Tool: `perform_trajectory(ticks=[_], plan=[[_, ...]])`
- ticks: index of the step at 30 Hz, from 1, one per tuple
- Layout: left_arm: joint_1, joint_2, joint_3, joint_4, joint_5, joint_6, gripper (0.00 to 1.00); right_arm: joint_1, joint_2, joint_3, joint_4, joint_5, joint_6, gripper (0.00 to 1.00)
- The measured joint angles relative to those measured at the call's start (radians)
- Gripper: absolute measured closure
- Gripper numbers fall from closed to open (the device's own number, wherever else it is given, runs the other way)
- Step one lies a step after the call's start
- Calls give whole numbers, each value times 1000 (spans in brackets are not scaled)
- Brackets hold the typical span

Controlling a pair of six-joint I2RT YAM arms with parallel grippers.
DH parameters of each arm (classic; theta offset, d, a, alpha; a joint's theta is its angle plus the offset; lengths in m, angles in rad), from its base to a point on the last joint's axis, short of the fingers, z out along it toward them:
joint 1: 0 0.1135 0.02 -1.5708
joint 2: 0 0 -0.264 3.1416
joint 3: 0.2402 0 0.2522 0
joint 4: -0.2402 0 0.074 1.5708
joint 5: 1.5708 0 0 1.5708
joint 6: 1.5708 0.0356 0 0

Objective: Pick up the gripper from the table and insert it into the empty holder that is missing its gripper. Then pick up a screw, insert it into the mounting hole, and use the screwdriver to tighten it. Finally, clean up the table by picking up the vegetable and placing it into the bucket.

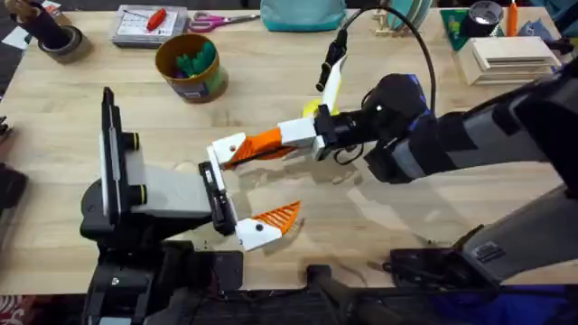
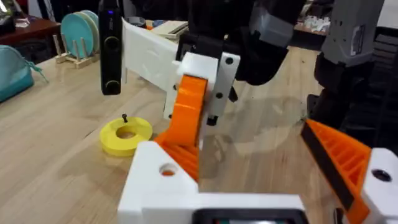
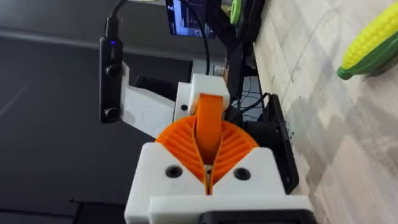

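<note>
My right gripper (image 1: 296, 135) reaches in from the right, shut on the orange ribbed gripper (image 1: 260, 143). The gripper's end meets the empty holder (image 1: 224, 149), the far white finger mount of my left gripper (image 1: 248, 185). In the left wrist view the orange gripper (image 2: 189, 106) slants down onto the holder (image 2: 158, 177). The left gripper's fingers stand wide apart, and its near finger (image 1: 271, 219) carries its own orange tip. The corn vegetable (image 3: 372, 40) lies on the table. The yellow-brown bucket (image 1: 190, 65) stands at the back left. I cannot make out the screwdriver.
A flat yellow ring disc (image 2: 126, 134) with a small dark screw (image 2: 124, 117) standing in it lies beyond the grippers. A grey tape roll (image 1: 56, 41), a tool box (image 1: 149, 23), scissors (image 1: 217, 20) and a stack of boxes (image 1: 506, 56) line the back edge.
</note>
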Motion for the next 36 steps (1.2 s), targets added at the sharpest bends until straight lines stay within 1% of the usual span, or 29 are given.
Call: perform_trajectory(ticks=[22, 36], plan=[[0, 0, 0, 0, -1, 0, 15, 1, 0, 0, 1, 4, 0, 993], [0, 0, 0, 0, 0, -3, 15, 6, 0, -22, 25, 23, 0, 993]])
